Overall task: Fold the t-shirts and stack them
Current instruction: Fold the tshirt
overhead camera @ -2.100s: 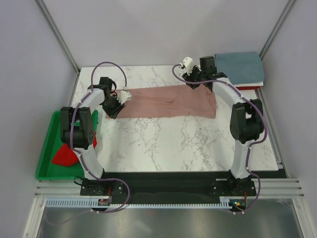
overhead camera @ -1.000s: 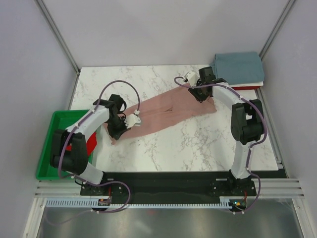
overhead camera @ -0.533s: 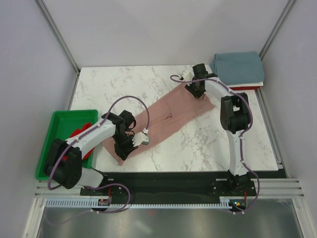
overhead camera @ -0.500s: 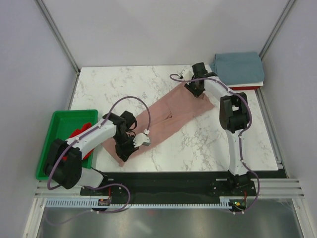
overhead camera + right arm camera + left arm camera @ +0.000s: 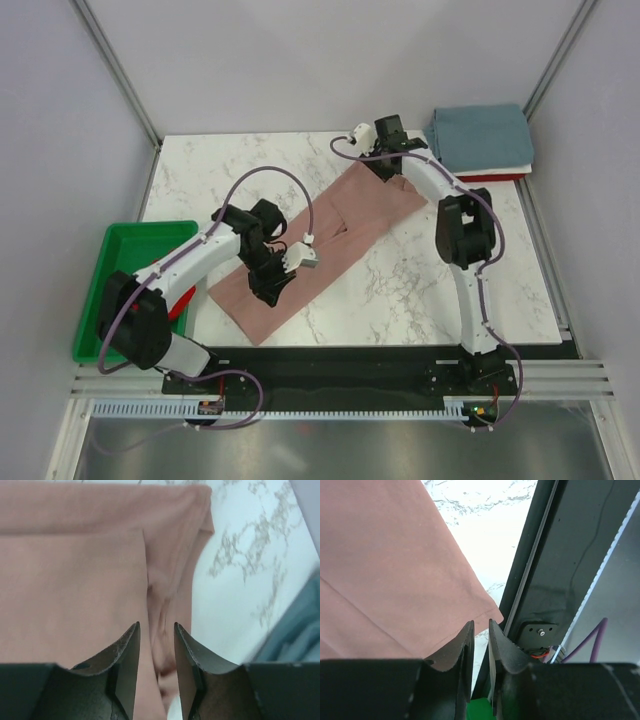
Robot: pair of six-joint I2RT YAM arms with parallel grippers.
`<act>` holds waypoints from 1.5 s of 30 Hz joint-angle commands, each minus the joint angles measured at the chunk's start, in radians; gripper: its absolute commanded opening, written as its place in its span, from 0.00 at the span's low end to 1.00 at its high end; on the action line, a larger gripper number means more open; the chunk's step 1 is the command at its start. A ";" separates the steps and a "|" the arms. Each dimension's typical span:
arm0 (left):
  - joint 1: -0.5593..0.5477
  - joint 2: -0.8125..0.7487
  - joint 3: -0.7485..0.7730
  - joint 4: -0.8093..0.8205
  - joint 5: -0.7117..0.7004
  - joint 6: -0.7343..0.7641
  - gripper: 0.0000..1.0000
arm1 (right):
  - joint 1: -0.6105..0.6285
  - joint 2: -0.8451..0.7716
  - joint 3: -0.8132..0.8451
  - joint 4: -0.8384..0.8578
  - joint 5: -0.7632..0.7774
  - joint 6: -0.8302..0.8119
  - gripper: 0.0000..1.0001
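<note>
The dusty-pink t-shirt (image 5: 330,235) lies folded into a long strip, running diagonally from the far right to the near left of the marble table. My left gripper (image 5: 272,285) hovers over its near end. In the left wrist view (image 5: 481,625) its jaws stand a narrow gap apart with nothing between them, beside the shirt's corner (image 5: 395,555). My right gripper (image 5: 388,168) is at the far end. In the right wrist view (image 5: 156,625) it is part open over a bunched ridge of the pink cloth (image 5: 75,580). A folded grey-blue t-shirt (image 5: 482,135) lies at the far right.
A green tray (image 5: 110,300) stands at the near left with a red shirt (image 5: 178,303) in it. A red edge (image 5: 497,177) shows under the grey-blue shirt. The table's black near edge (image 5: 555,580) is close to my left gripper.
The pink strip swung from lying across the table to a diagonal, its left end dragged toward the near edge. My left gripper then moved back up over the shirt; the right moved lower.
</note>
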 commanded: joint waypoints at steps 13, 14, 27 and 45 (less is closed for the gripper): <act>-0.003 0.124 -0.230 0.266 -0.036 -0.029 0.18 | -0.086 -0.486 -0.562 0.006 0.002 0.056 0.40; -0.004 0.130 -0.236 0.282 -0.036 -0.023 0.18 | -0.089 -0.470 -0.564 0.008 0.005 0.050 0.40; -0.023 0.216 -0.200 0.313 0.002 -0.047 0.18 | -0.120 -0.188 -0.411 0.026 0.036 0.023 0.38; -0.273 0.394 0.331 0.208 0.234 -0.184 0.17 | -0.126 0.179 0.222 0.179 0.105 -0.017 0.43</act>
